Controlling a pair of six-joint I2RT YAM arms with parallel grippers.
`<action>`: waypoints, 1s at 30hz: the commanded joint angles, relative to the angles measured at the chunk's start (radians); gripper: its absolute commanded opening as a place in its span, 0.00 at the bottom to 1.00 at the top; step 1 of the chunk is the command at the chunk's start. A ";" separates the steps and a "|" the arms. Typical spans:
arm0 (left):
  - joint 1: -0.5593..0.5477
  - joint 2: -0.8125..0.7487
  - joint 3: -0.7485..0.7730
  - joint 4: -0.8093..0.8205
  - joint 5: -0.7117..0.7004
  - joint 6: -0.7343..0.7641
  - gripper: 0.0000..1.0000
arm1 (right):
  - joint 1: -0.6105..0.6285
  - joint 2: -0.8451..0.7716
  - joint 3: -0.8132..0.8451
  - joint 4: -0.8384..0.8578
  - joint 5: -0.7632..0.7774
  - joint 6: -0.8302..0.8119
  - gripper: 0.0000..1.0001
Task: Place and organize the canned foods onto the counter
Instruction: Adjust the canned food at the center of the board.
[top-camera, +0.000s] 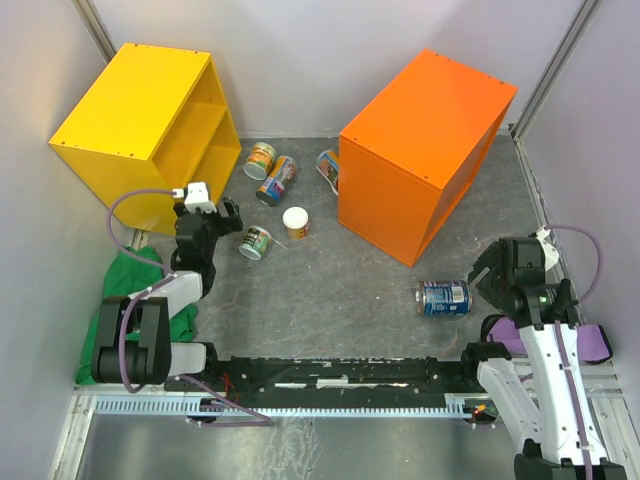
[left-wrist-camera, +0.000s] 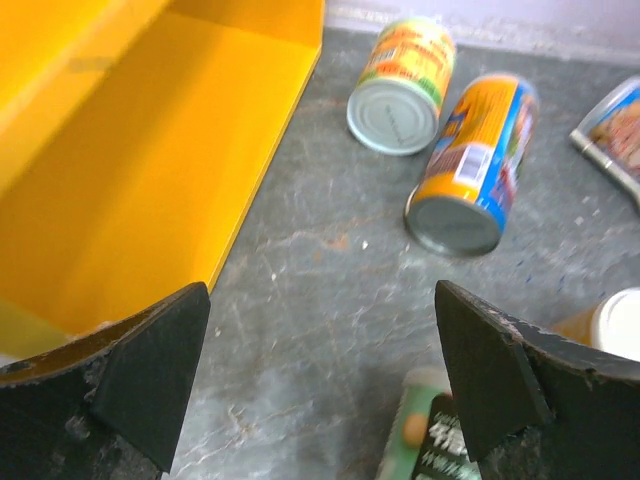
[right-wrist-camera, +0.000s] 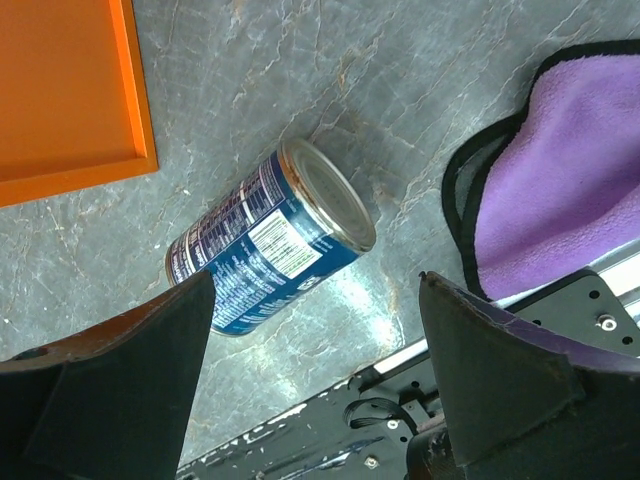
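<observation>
On the grey marbled table top (top-camera: 330, 290), near the right arm: one wide blue-labelled tin with a silver top (top-camera: 443, 297), lying on its side in front of the bright orange box-shaped cabinet (top-camera: 430, 110), not on it. Its long axis runs left to right, with the silver end toward the purple cloth with black edging (right-wrist-camera: 560, 190). The label has a white panel with a barcode. Right gripper (right-wrist-camera: 320, 370): fingers spread, released, just short of the tin, touching nothing.

Between the two cabinets, five further cans.
- Short orange-and-green can (left-wrist-camera: 402, 85) and taller orange-and-blue can (left-wrist-camera: 470, 165): both on their sides, bare metal ends toward the left arm, writing blurred.
- Partly seen can (top-camera: 329, 168): on its side just beside the orange cabinet, kind unclear.
- White-lidded can (top-camera: 295, 222): upright.
- Short green-labelled can (top-camera: 256, 241): on its side, with white characters on a black panel, illegible.

Left gripper (left-wrist-camera: 320, 390): fingers wide, released, empty, beside the yellow cabinet (top-camera: 140, 110). Green cloth (top-camera: 130, 290): partly hidden behind the left arm.
</observation>
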 joint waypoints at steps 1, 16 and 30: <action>-0.012 -0.068 0.134 -0.281 -0.034 -0.167 0.99 | 0.012 0.033 0.039 -0.016 -0.033 0.046 0.91; -0.023 -0.207 0.220 -0.381 0.410 -0.570 0.99 | 0.212 0.103 -0.051 0.034 -0.056 0.542 0.95; -0.238 -0.330 0.190 -0.455 0.412 -0.545 0.99 | 0.498 0.344 -0.057 0.101 0.114 0.829 1.00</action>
